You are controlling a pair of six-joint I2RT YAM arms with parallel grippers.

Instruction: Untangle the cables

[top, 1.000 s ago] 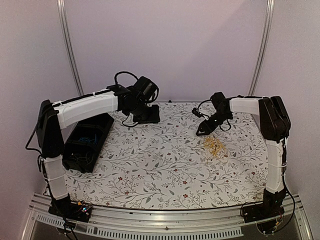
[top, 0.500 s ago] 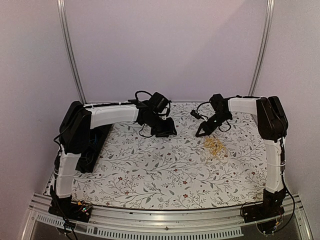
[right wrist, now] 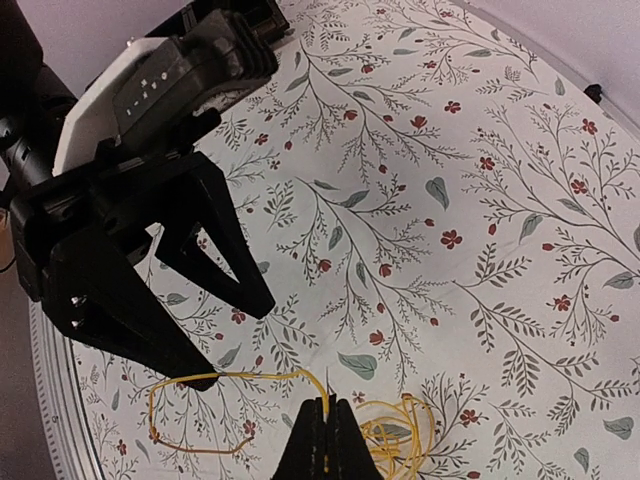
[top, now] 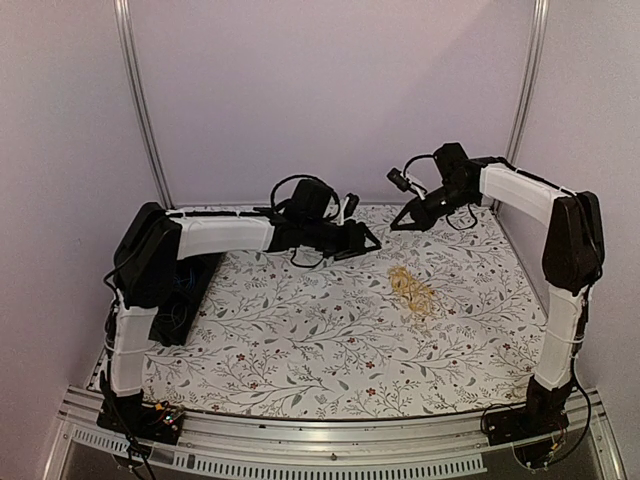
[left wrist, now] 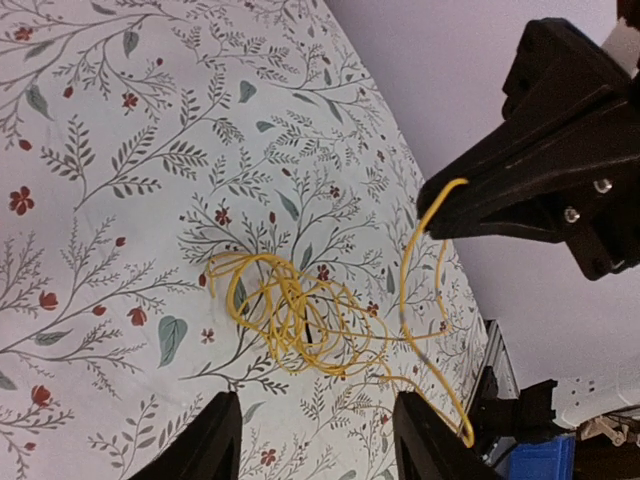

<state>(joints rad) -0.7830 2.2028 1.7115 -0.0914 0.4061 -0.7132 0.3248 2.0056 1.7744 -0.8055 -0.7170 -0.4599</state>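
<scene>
White shells cover the long links of the left arm (top: 220,234), centre left, and the right arm (top: 520,190), upper right. The elbows (top: 150,255) and bases are black. Thick black cables (top: 300,184) loop at the wrists. The left gripper (right wrist: 230,340) and right gripper (left wrist: 432,212) have black, wedge-shaped fingers, the right one with silver screws (left wrist: 600,185).

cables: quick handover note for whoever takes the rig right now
Right pincer: shut on one yellow strand, raised above the table.
Left pincer: open, holding nothing, facing the right one close to that strand.
Cables: a yellow tangle lying on the table below the raised strand.
Done: one strand picked up.
Left: draw it free, then separate the rest.
</scene>
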